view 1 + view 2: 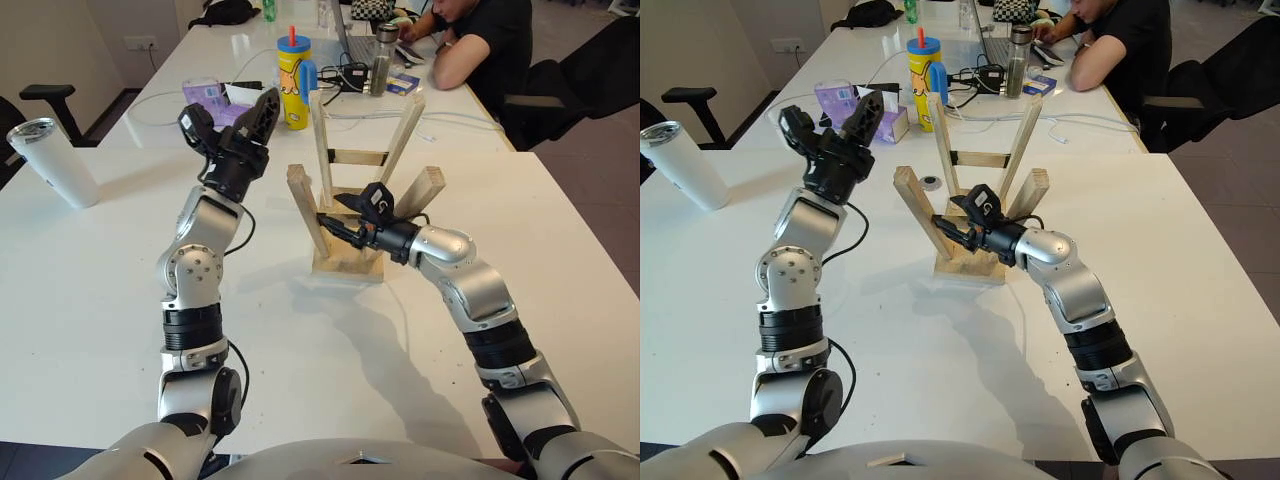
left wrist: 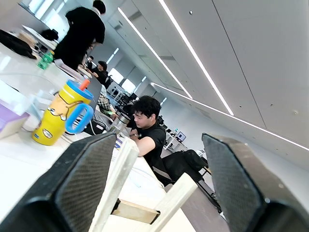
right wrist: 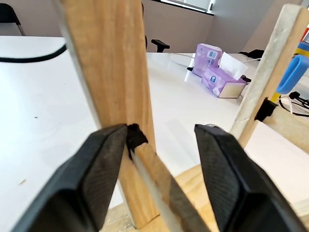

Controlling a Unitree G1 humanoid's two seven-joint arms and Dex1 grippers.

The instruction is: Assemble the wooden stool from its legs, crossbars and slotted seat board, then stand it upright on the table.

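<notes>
On the head cameras I see the stool upside down on the worktop, with my left pincer raised, wide open and empty. The right wrist camera adds detail: my right pincer is open, straddling a crossbar at the leg.

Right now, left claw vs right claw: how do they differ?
Left claw is raised above the table, clear of the stool; right claw sits low among its legs. Left claw holds nothing; right claw straddles a thin crossbar. Both are open.
</notes>
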